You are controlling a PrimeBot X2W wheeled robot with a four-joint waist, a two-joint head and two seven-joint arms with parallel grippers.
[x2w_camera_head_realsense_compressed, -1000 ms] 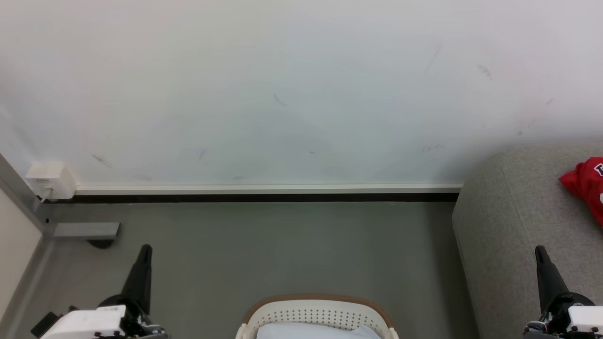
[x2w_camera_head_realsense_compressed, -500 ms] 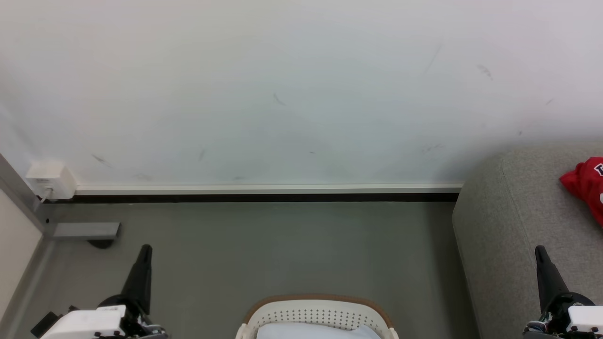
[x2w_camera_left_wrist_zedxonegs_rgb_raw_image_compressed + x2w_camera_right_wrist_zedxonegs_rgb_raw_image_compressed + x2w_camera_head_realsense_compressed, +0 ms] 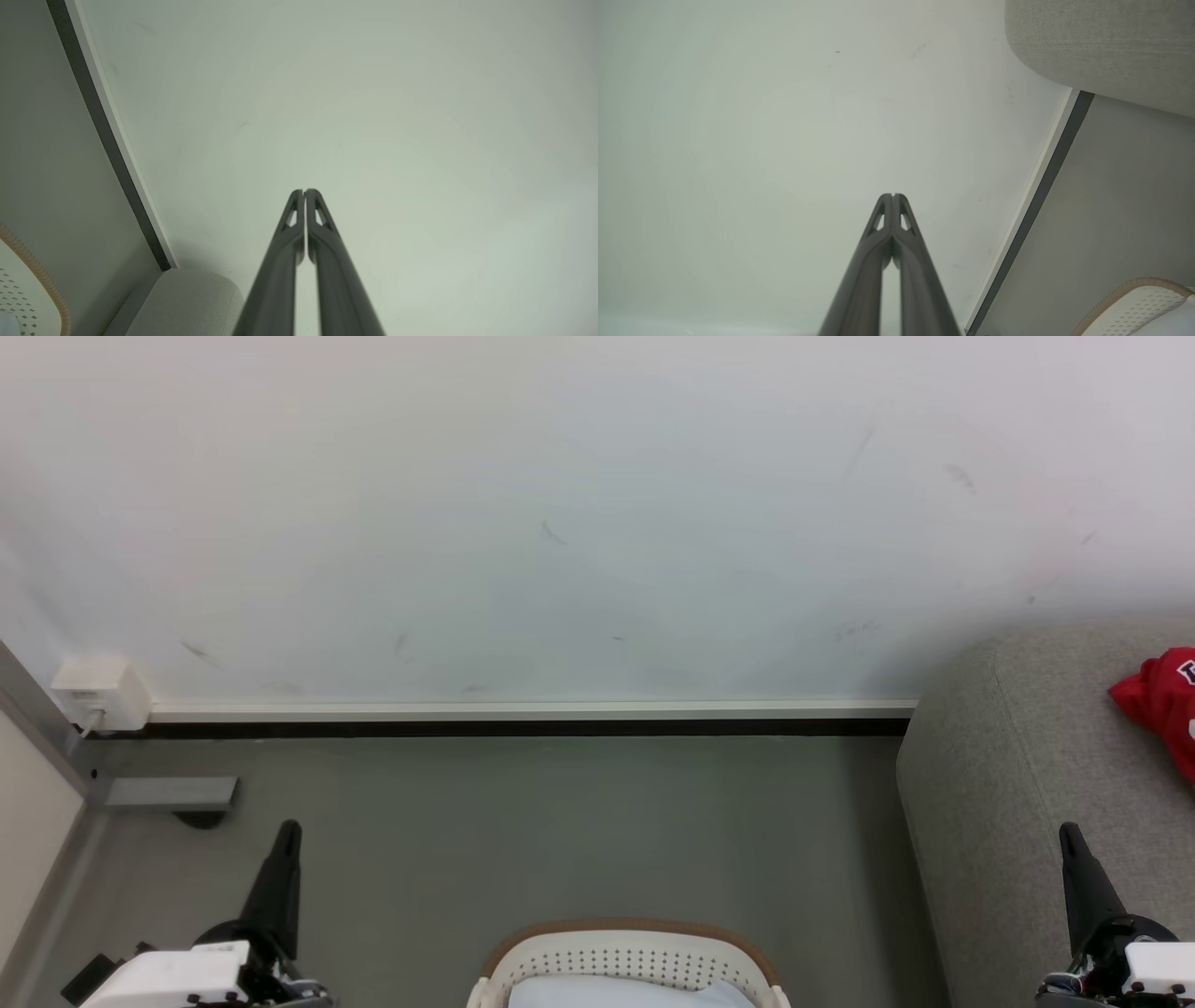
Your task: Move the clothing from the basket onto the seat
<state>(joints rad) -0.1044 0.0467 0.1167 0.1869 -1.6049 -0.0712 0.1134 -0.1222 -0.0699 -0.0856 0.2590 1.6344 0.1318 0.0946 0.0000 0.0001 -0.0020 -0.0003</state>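
**Clothing on the seat, basket mostly out of sight**

You have red clothing lying on the seat, at the far right of the head view, bunched up and cut off by the picture's edge. A scrap of white lettering shows on it. It is well apart from the basket, which stands on the floor straight ahead of you at the bottom centre. The head view catches only the basket's far rim and perforated wall.

Inside the basket you can see a pale bluish-white layer and nothing red. You cannot tell whether that is fabric or the basket's own bottom. By my reading at least one piece is delivered. Whether more is left depends on the part of the basket below the frame, so tilt the head down before you count the job as done.

The left gripper sits at the lower left and the right gripper at the lower right. The left is over the floor and the right over the seat, both with their fingers pressed together, carrying nothing. The wrist views confirm the tips meet.

The floor is smooth grey and bare between the basket and the white skirting board. The wall behind it is white and lightly scuffed. The seat is woven grey upholstery with a rounded corner, standing just right of the basket, so a carry across would be short. At the far left, a small white box sits low on the wall with a grey metal bar below it. Both are away from your path.
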